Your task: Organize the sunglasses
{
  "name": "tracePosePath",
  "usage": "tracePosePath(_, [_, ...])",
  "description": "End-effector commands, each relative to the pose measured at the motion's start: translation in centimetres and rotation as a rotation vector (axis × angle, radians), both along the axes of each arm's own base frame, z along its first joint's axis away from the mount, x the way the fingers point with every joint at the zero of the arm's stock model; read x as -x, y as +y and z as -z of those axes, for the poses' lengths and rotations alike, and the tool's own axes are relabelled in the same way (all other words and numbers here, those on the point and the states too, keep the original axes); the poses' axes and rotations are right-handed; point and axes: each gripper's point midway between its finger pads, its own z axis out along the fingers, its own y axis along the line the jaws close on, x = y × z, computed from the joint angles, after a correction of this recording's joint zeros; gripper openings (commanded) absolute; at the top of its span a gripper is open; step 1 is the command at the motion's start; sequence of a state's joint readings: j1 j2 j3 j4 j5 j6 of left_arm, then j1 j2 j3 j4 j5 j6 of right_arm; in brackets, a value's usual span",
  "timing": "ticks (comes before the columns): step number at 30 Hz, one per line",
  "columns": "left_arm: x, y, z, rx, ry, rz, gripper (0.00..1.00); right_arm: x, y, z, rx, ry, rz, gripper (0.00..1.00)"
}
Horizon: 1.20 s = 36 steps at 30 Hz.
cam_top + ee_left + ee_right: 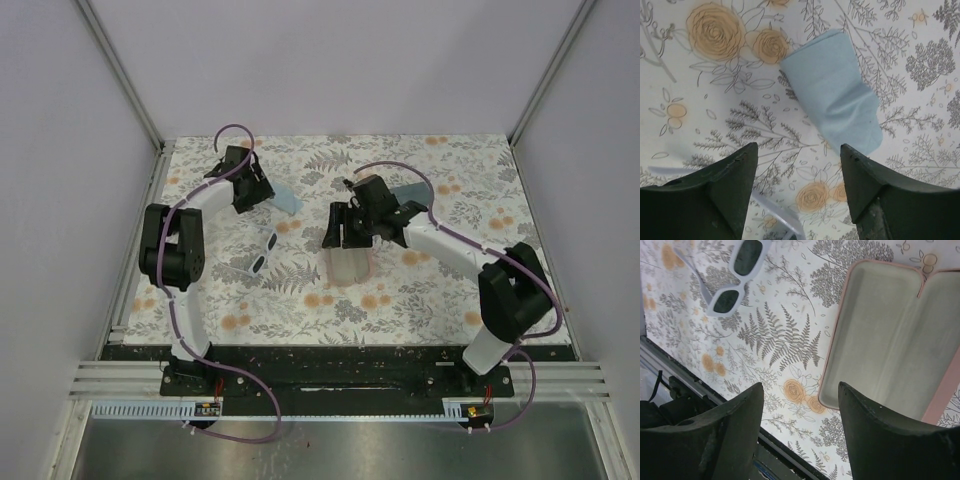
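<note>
Sunglasses with a whitish plastic frame and dark lenses (735,277) lie on the floral-printed surface (420,300), left of the oblong pink case (890,340) and apart from it. The case lies open, its pale lining bare. The right gripper (800,387) hangs over the case's near-left edge, released, its 2 fingers spread with only the surface and the case rim between them. The left gripper (799,146) is likewise released, grasping nothing, poised above the surface just short of a folded light blue cloth (832,97). A grey-blue shape (408,190) shows behind the right arm, too hidden to identify.
</note>
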<state>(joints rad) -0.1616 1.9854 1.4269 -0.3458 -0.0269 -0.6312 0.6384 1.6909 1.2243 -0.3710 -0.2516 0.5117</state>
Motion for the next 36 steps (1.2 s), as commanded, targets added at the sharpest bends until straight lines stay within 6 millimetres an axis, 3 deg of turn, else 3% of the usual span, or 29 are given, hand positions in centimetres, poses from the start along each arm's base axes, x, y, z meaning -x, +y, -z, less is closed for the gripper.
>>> tracePosePath(1, [-3.1, -0.6, -1.0, 0.036, -0.039, -0.007, 0.67, -0.6, -0.3, -4.6, -0.073, -0.113, 0.000, 0.68])
tracePosePath(5, [-4.4, -0.9, -0.2, 0.045, -0.021, -0.022, 0.57, -0.7, -1.1, -5.4, -0.080, -0.137, 0.018, 0.67])
tracePosePath(13, [-5.1, 0.0, 3.1, -0.012, 0.095, -0.062, 0.56, -0.5, -2.4, -7.6, -0.129, -0.182, 0.051, 0.65])
tracePosePath(18, [-5.7, -1.4, 4.2, -0.005, 0.103, 0.023, 0.27, -0.5, -3.1, -7.8, -0.147, -0.181, 0.073, 0.63])
tracePosePath(23, [-5.4, -1.0, 5.9, -0.043, 0.158, 0.066, 0.18, 0.0, -3.8, -8.7, -0.179, -0.193, 0.082, 0.63])
tracePosePath(26, [-4.9, -1.9, 6.4, -0.008, 0.175, 0.126, 0.04, 0.3, -4.5, -9.2, -0.185, -0.206, 0.098, 0.62])
tracePosePath(27, [-4.7, -2.3, 6.5, 0.002, 0.178, 0.150, 0.00, 0.4, -4.7, -9.1, -0.184, -0.205, 0.100, 0.62])
tracePosePath(31, [-3.5, -4.5, 5.6, 0.008, 0.170, 0.264, 0.00, 0.6, -4.9, -9.0, -0.190, -0.199, 0.105, 0.62])
tracePosePath(36, [-1.4, -8.8, 1.1, 0.048, 0.071, 0.390, 0.00, 0.4, -5.2, -8.3, -0.179, -0.183, 0.114, 0.61])
